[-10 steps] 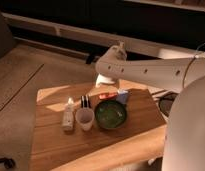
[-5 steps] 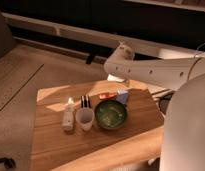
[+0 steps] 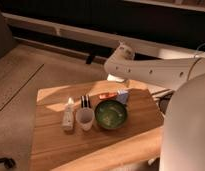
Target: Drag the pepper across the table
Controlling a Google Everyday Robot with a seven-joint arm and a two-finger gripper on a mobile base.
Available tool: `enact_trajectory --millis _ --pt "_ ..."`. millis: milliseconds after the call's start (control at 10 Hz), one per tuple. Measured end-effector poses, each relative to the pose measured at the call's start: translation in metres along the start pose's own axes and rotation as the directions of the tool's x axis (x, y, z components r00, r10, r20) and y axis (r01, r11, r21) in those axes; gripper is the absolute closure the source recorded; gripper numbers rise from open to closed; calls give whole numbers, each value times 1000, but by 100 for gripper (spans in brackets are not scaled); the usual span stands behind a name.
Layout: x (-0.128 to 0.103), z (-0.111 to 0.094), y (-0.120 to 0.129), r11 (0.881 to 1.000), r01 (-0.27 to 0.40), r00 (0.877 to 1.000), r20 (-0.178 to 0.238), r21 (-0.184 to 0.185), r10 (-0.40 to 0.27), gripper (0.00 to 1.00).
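The pepper [image 3: 107, 95], a thin red-orange piece, lies on the wooden plank table [image 3: 61, 145] near its far edge, just behind the green bowl [image 3: 111, 114]. My white arm reaches in from the right. Its gripper [image 3: 115, 76] hangs at the arm's left end, above and a little behind the pepper, apart from it. A blue-and-white packet [image 3: 123, 96] sits right of the pepper.
A pale cup [image 3: 85, 119] and a white bottle [image 3: 68, 115] stand left of the bowl, with a small dark item [image 3: 85, 101] behind the cup. My robot body [image 3: 188, 130] fills the right side. Floor lies to the left.
The arm's end with the gripper has shifted slightly right, away from the table's far edge. The objects on the table have not moved.
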Motion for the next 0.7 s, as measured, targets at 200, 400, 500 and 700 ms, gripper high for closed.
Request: enact_trajectory --millis 200,400,500,700 --pt "17 35 11 999 -17 998 -66 -39 14 35" --pt "42 72 50 991 13 989 -146 -130 -32 35" --pt "44 78 64 985 38 986 -153 -169 -65 35" --pt "45 84 100 959 117 976 -149 -258 -159 35"
